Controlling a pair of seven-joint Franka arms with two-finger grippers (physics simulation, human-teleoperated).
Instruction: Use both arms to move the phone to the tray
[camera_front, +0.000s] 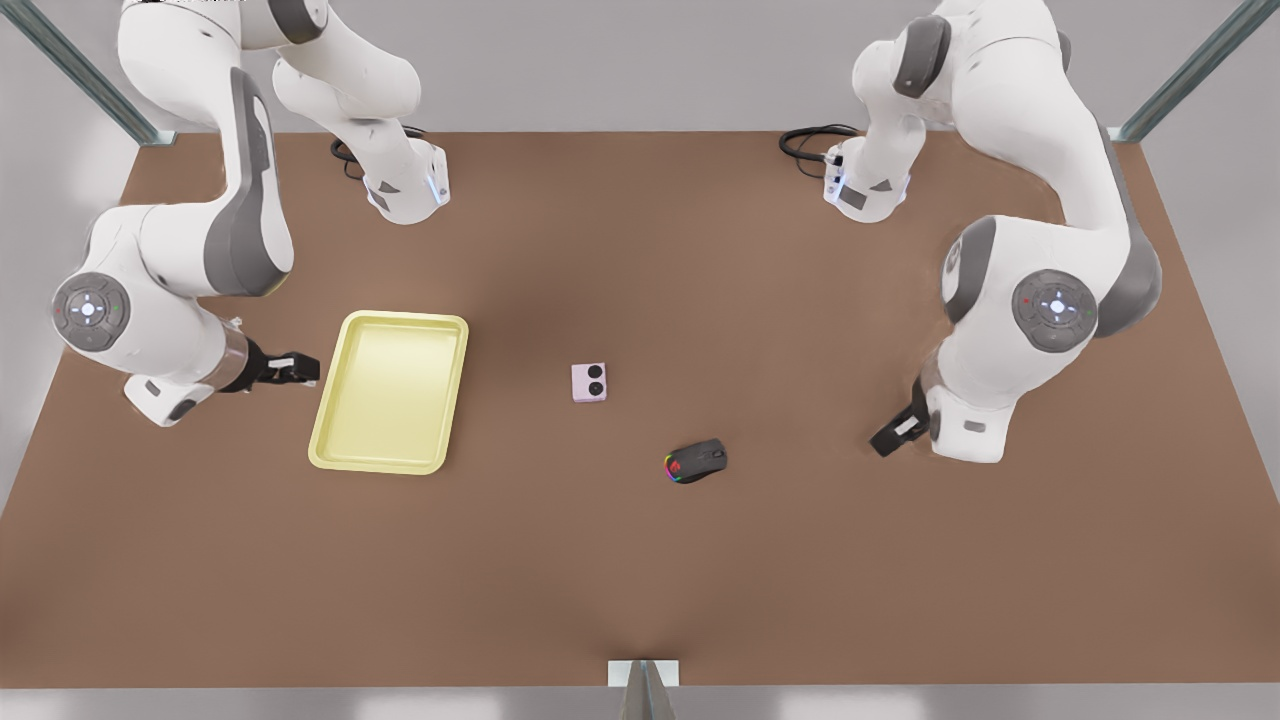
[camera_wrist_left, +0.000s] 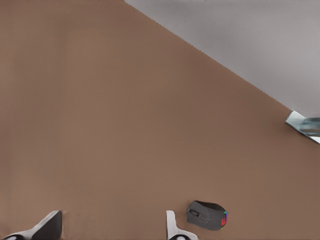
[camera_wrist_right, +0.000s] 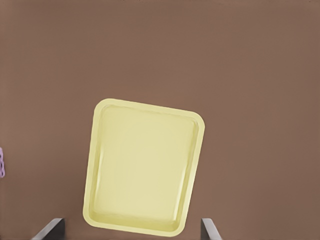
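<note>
Centrally, the phone (camera_front: 589, 382) is found flat on the brown table (camera_front: 640, 580), untouched, its two black circles along the edge toward the front view's right. The tray (camera_front: 390, 392) lies well apart toward the front view's left, empty, long axis running near to far. A black mouse (camera_front: 696, 461) rests near the phone, on the side away from the tray. The right gripper (camera_front: 296, 368), fingers spread and empty, hovers just beside the tray's outer rim. The left gripper (camera_front: 898, 434), fingers likewise parted, waits beyond the mouse. Neither arm is judged clearly nearer the phone.
</note>
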